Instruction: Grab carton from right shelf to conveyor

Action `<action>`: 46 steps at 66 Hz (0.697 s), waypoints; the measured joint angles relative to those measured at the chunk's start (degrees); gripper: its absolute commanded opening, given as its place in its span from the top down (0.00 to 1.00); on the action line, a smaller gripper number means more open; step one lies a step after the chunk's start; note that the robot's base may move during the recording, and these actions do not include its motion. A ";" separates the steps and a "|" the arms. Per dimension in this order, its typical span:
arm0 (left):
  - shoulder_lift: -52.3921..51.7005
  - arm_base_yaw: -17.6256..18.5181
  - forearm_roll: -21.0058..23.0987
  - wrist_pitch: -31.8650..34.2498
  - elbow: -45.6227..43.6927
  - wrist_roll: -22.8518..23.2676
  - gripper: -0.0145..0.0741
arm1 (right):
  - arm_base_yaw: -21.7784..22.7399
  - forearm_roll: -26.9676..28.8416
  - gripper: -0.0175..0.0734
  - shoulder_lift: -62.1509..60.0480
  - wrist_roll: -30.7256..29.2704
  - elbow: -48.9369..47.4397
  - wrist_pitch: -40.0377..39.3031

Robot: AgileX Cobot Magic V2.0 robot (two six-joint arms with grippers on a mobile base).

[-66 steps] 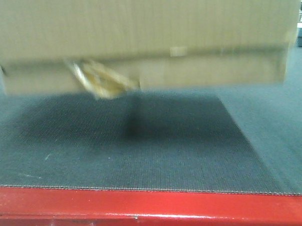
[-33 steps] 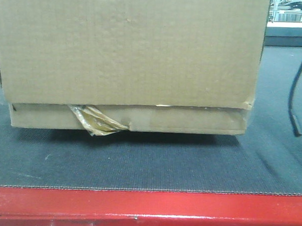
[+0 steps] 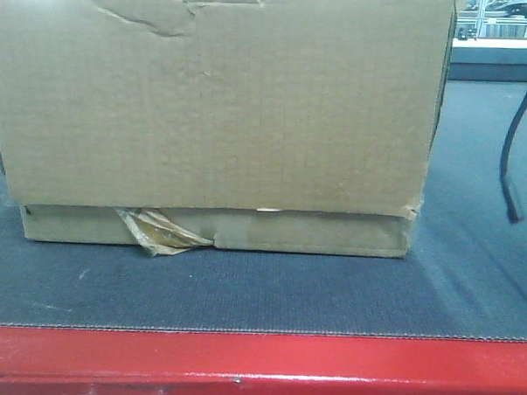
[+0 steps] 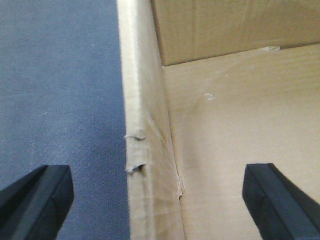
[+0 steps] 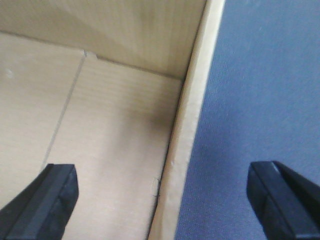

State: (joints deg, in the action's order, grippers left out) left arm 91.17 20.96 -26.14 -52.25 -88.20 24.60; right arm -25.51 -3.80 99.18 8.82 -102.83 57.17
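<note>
Front view: the carton (image 3: 219,117) is recorded lower than half a second ago, the shadow gap beneath it gone, and it is seated on the conveyor (image 3: 242,293) belt. Left wrist view: the left gripper (image 4: 157,200) is spread wide astride the carton's side wall, with no contact seen. Right wrist view: the right gripper (image 5: 162,200) is likewise spread wide astride the opposite wall, with nothing pinched.

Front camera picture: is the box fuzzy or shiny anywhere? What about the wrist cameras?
Front-facing view: the carton looks fairly sharp, with white glare at its top left corner and a shiny streak on the red-framed conveyor. Left wrist view: the end effector fingers are near-black, showing little detail. Right wrist view: a shadow darkens the carton's inner corner.
</note>
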 measured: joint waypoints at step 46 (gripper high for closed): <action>-17.08 -20.53 12.06 3.12 13.38 -10.44 0.82 | 19.87 0.09 0.88 -17.58 -2.27 18.36 -3.26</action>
State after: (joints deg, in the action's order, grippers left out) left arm 74.09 0.43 -14.08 -49.13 -74.82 14.16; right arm -5.64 -3.71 81.60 6.55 -84.47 53.90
